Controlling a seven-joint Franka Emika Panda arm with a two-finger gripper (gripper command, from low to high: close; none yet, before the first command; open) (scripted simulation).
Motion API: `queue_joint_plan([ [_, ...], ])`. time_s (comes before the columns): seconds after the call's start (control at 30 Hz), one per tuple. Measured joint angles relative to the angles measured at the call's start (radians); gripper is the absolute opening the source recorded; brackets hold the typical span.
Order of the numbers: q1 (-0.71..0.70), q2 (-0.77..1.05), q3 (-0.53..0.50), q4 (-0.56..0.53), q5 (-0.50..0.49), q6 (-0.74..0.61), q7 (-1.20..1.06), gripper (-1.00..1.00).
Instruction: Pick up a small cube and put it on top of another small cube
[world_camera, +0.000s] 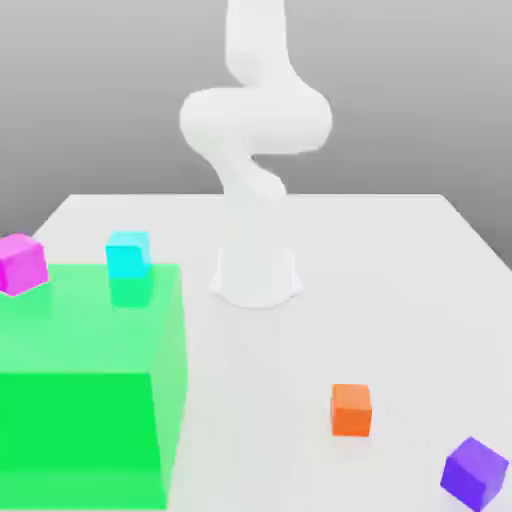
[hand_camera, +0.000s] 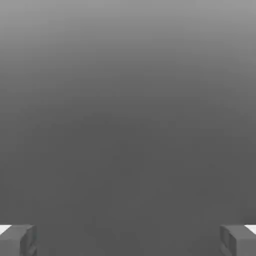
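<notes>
Inspection, as seen from above the table. Gripper (hand_camera: 128, 240) stood wide, nothing btwn the fingers (hand_camera: 18, 240); hand view looked out on blank grey, no table or cube in front of it.

Violet-purple cube (world_camera: 474, 472) sat on the white table (world_camera: 400, 300) at the near corner on the exterior view's right, turned slightly askew, no long axis to speak of. It lay well apart from the arm (world_camera: 255, 150) and, in my judgement, far below and off to the side of the gripper, so a long reach down w/ the wrist tipped to the table was needed.

Orange cube (world_camera: 351, 410) was its nearest neighbour, apart from it. Cyan cube (world_camera: 128, 254) and magenta-pink cube (world_camera: 21, 263) sat on the green block (world_camera: 90, 400).

Arm rose from its base, coiled upright, hand carried high.
</notes>
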Motion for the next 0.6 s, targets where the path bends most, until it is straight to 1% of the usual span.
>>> queue_joint_plan([
  [0.33,0.086,0.368,0.075,0.001,0.002,0.111,-0.059,0.00],
  [0.6,0.156,0.658,0.146,0.001,-0.036,0.199,-0.078,0.00],
])
